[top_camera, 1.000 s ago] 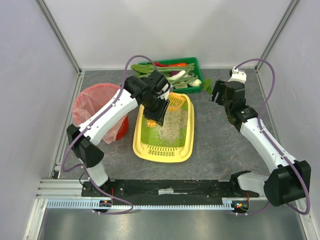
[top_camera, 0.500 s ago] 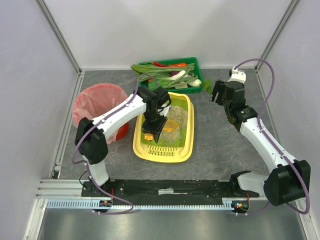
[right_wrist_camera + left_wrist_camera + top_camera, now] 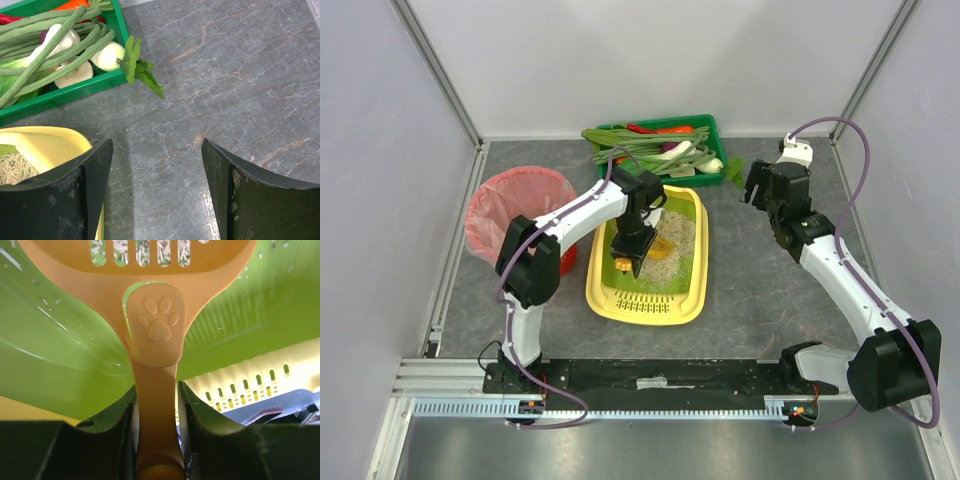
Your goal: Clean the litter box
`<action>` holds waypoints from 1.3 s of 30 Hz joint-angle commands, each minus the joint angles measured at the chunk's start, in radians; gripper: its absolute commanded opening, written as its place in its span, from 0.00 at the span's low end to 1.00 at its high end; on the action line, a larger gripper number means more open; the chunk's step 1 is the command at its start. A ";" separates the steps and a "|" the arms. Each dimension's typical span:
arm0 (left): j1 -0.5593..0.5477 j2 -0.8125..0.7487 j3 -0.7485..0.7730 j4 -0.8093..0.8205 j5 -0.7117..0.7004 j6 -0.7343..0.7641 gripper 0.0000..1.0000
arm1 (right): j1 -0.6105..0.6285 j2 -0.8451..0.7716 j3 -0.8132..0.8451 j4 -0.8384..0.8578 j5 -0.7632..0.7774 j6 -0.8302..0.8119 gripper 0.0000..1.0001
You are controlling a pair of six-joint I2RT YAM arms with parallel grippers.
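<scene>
Yellow-rimmed litter box (image 3: 646, 305) sits mid-worktop (image 3: 760, 290), with the vegetable crate (image 3: 705, 128) crowding its far end and the red bin (image 3: 520, 173) to the left; open room lies only rightward. Left hand (image 3: 156, 390) clamps the orange scoop (image 3: 155, 325) by its handle (a tilt could fling litter over the wall, I'd guess). Right hand (image 3: 156, 150) hangs wide open, empty.

Left hand (image 3: 638, 252) drawn nearer along litter box (image 3: 645, 312), orange scoop (image 3: 662, 246) carried from far end to mid-tray

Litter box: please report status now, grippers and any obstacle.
Left gripper shut on orange scoop handle, scoop head down inside litter box. Right gripper open, empty, beside box's far corner. Vegetable crate close behind box.
</scene>
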 commanded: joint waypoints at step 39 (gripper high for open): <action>0.049 0.112 0.061 0.318 -0.026 0.109 0.02 | -0.003 -0.017 0.024 0.016 0.050 -0.010 0.80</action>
